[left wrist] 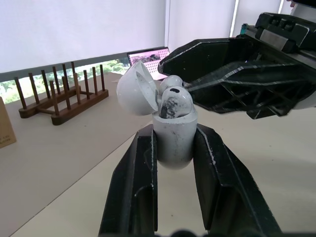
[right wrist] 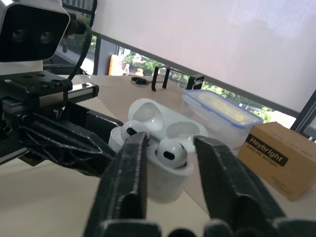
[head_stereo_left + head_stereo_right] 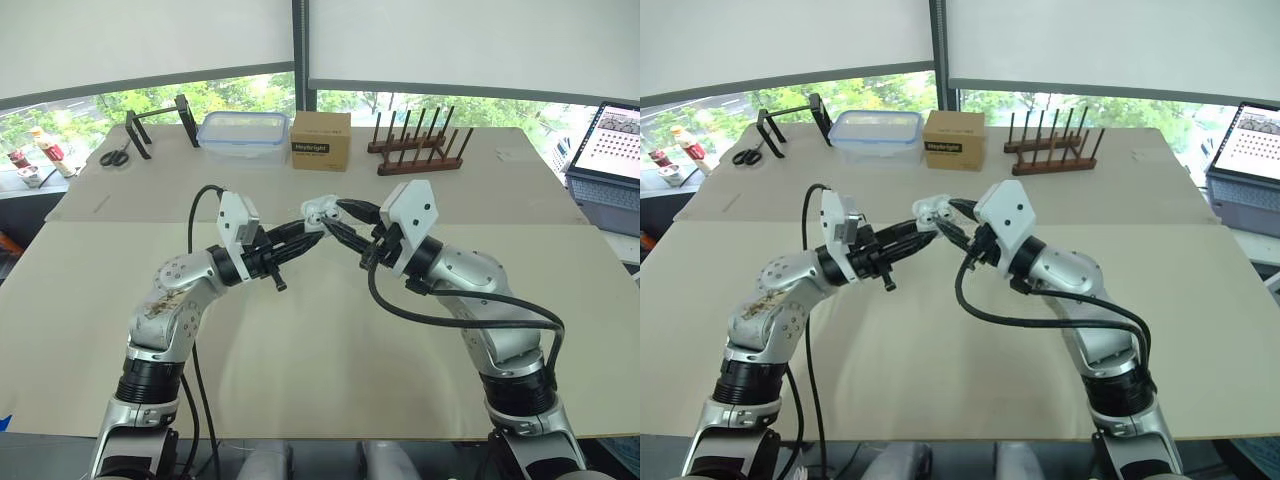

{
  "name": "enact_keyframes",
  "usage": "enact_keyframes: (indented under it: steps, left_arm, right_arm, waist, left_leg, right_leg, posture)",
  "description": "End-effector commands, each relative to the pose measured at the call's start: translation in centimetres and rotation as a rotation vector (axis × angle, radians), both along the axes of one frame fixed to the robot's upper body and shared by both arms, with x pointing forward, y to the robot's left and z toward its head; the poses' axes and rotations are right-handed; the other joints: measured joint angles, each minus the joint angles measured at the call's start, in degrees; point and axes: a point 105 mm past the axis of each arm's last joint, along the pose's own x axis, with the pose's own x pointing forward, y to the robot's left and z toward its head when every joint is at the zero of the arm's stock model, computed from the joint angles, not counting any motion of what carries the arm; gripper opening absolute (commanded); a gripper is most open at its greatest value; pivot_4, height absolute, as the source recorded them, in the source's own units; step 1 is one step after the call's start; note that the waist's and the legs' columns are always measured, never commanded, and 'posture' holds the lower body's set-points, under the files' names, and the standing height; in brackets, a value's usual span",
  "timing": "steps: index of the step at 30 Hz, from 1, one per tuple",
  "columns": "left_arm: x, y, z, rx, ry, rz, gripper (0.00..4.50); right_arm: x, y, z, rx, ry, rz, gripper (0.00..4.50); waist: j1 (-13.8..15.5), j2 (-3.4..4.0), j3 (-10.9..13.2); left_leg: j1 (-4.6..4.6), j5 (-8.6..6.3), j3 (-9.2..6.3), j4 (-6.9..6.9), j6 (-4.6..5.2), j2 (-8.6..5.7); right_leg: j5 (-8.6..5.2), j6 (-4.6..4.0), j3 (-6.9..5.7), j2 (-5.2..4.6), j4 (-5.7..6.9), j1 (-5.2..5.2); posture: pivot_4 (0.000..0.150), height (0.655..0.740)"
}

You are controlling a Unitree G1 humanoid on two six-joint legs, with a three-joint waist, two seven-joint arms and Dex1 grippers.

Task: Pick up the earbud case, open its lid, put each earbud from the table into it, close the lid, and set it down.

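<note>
Left jaws: clenched on the earbud case (image 1: 174, 143). The two black fingers (image 1: 140, 187) press the lower body of the case from either side, and the case stands upright between them, its rounded base sitting down in the gap.

Lid (image 1: 134, 90): open, hinged back and tilted away from the body of the case, hollow side showing.

Contents: one earbud (image 1: 174, 102) sits in the mouth of the case, just above the left jaws. A second earbud (image 1: 171, 81) lies right behind it, toward the right jaws. Whether this second one is fully seated cannot be told.

Right jaws: released. Their fingers (image 2: 126, 182) stand apart on either side of the open top of the case, with the nearer earbud in the gap between them and neither finger seen to pinch it. The tips of the two sets of jaws meet at the case, coming from opposite sides.

Position: the case is held in the air between the two arms, clear of the table (image 3: 330, 340) below the jaws.

Surroundings, well beyond the jaws on the far part of the table: a cardboard box (image 3: 320, 139), a clear plastic container (image 3: 243, 135) just beside it, a wooden rack (image 3: 418, 140), a black stand (image 3: 158, 120) and scissors (image 3: 115, 156). A laptop (image 3: 618, 140) stands off to the right arm's side.
</note>
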Motion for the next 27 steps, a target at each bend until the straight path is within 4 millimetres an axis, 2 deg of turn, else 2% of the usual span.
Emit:
enact_keyframes:
  steps: [1,5,9,11,14,17,19,23,27]
  left_arm:
    - [-0.5,-0.1,1.2,-0.001,-0.063,-0.024,0.52]
    - [-0.6,-0.2,0.5,0.036,-0.038,-0.077,0.52]
    - [-1.5,-1.1,-0.3,0.093,-0.001,-0.229,0.52]
    - [-2.3,-1.8,-0.5,0.119,0.014,-0.318,0.52]
    - [-2.8,-2.6,-0.7,0.15,0.016,-0.402,0.52]
    - [-3.3,-3.3,-0.8,0.168,0.004,-0.457,0.52]
    - [-3.4,-3.6,-0.8,0.173,-0.001,-0.474,0.52]
    - [-3.2,-3.6,-0.9,0.172,-0.002,-0.467,0.52]
    - [-2.6,-3.3,-0.9,0.163,-0.011,-0.423,0.52]
  right_arm:
    - [-1.2,-0.8,3.2,0.049,-0.055,0.022,2.39]
    - [-1.7,-3.3,5.2,0.053,0.027,0.036,2.39]
    - [-0.5,-5.9,5.5,-0.089,0.089,-0.003,2.39]
    - [0.5,-6.4,5.1,-0.185,0.092,-0.02,1.86]
    - [1.1,-5.5,3.7,-0.307,0.129,0.052,0.78]
    - [1.0,-4.0,2.3,-0.358,0.209,0.161,0.0]
    - [0.7,-3.3,1.7,-0.391,0.237,0.222,0.0]
    - [-1.0,-2.1,2.3,-0.375,0.292,0.36,0.0]
    - [-2.8,-2.5,2.5,-0.386,0.376,0.444,0.0]
  waist:
    - [0.05,0.0,0.0]
    - [0.18,0.0,0.0]
    - [0.17,0.0,0.0]
    - [0.03,0.0,0.0]
    - [-0.16,0.0,0.0]
    - [-0.84,0.0,0.0]
    - [-1.05,0.0,0.0]
    - [-1.17,0.0,0.0]
    - [-0.73,0.0,0.0]
  left_leg:
    - [0.0,0.0,0.0,0.0,0.0,-0.01]
    - [-0.02,-0.01,-0.01,0.01,0.02,-0.01]
    - [0.03,-0.05,0.01,-0.01,0.09,0.0]
    - [0.03,-0.05,0.18,-0.01,0.1,0.0]
    - [0.02,-0.05,0.42,-0.01,0.12,0.04]
    - [0.0,-0.06,0.46,0.0,0.13,0.09]
    - [-0.03,-0.07,0.42,0.0,0.15,0.1]
    - [-0.1,-0.09,0.13,0.04,0.18,0.07]
    - [-0.07,-0.08,0.07,0.05,0.18,0.07]
  right_leg:
    - [0.0,0.0,0.0,-0.01,0.0,0.0]
    - [0.0,0.0,0.0,-0.01,-0.01,0.0]
    - [0.0,0.0,-0.03,0.0,-0.11,0.1]
    - [-0.01,0.0,-0.03,0.02,-0.14,0.12]
    - [-0.01,-0.01,-0.03,0.04,-0.14,0.1]
    - [-0.01,-0.01,-0.03,0.07,-0.11,0.08]
    - [-0.01,-0.01,-0.03,0.05,-0.05,0.08]
    - [0.0,0.0,-0.02,0.0,-0.02,0.06]
    - [0.0,0.0,-0.05,0.0,-0.07,0.07]
  posture:
    - [0.15,0.74]
    - [0.15,0.74]
    - [0.15,0.74]
    - [0.15,0.74]
    - [0.15,0.74]
    - [0.15,0.74]
    - [0.15,0.74]
    - [0.15,0.74]
    - [0.15,0.74]
